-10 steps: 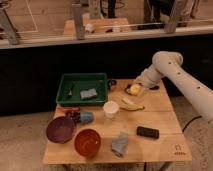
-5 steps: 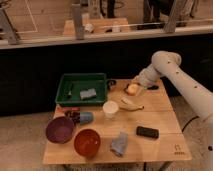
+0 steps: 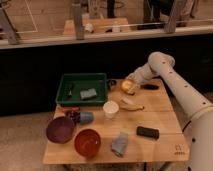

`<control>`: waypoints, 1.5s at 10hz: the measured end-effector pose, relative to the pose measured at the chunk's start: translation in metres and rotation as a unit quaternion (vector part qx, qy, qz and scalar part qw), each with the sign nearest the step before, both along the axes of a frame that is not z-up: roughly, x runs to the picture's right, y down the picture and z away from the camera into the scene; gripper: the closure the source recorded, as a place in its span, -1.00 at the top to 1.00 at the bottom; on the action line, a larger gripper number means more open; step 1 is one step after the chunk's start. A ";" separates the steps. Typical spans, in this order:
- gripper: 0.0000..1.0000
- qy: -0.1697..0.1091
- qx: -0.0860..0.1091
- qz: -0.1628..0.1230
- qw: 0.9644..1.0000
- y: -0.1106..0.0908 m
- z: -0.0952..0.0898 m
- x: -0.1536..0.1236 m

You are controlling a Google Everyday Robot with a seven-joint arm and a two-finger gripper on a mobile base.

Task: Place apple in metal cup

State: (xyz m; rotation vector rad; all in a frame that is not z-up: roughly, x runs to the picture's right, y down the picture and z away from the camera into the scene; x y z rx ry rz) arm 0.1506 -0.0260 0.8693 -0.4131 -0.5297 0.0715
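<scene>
Apparently the gripper (image 3: 130,87) is shut near the apple (image 3: 126,85), low over the table (image 3: 165,130) at its far side; the metal cup (image 3: 112,84) stands just left, beside the green tray (image 3: 82,79); apple still on the table; not yet over the cup.

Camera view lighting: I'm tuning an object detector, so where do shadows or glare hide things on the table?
Camera view: warm, even light, no strong glare; only a faint sheen on the orange bowl. The dark metal cup nearly blends into shadow beside the green tray. The tool, at the apple, is well lit.
</scene>
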 end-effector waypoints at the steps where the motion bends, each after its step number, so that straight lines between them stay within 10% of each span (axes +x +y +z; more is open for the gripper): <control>1: -1.00 -0.013 0.004 0.014 1.000 -0.011 0.013 -0.003; 10: -0.97 -0.079 -0.012 0.036 0.996 -0.034 0.076 -0.064; 15: 0.00 -0.088 -0.014 0.037 0.995 -0.033 0.091 -0.075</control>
